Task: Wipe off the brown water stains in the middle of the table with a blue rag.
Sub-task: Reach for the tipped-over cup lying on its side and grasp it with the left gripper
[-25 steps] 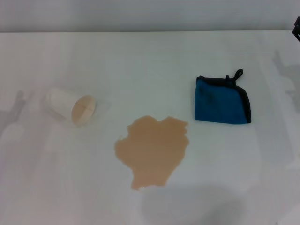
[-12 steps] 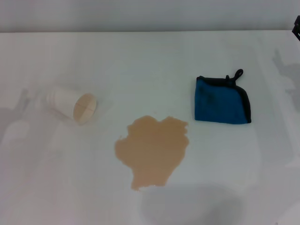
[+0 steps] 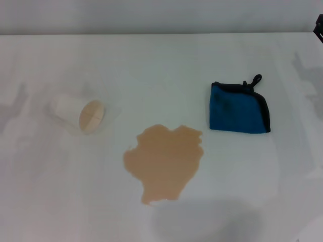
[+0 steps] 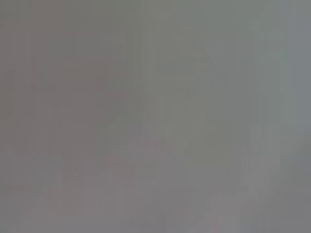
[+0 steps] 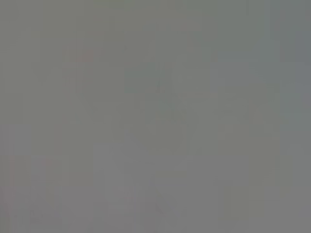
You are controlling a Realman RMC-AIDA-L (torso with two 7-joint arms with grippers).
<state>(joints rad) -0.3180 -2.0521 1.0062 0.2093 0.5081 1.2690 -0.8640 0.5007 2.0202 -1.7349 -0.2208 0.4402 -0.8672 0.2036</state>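
Spilled brown water stains (image 3: 165, 162) form one flat tan puddle near the middle of the white surface (image 3: 161, 65), toward its near edge in the head view. The outline is irregular and lobed, broad at the far side and narrowing to a blunt tip at the near side, so its long axis runs roughly from far to near with a slight lean to the left at the near end. It looks thin and smooth, with a faint darker rim.

To the right of the puddle and a little farther back lies the blue rag (image 3: 238, 109), apart from the liquid with bare white between them. It is a folded, roughly square cloth of soft, slightly fuzzy fabric, edged in black along its far and right sides. A small black loop (image 3: 254, 80) sticks out from its far right corner, pointing away and to the right. The rag lies flat.

To the left of the puddle, also apart from it, a white paper cup (image 3: 78, 114) lies on its side, its tan-lined round mouth facing the near right, toward the stain.

Neither gripper appears in the head view; only a dark bit of hardware (image 3: 319, 24) shows at the far right edge, well away from the rag. Both wrist views show plain grey with nothing to make out, so whether either gripper is released or clenched cannot be told.
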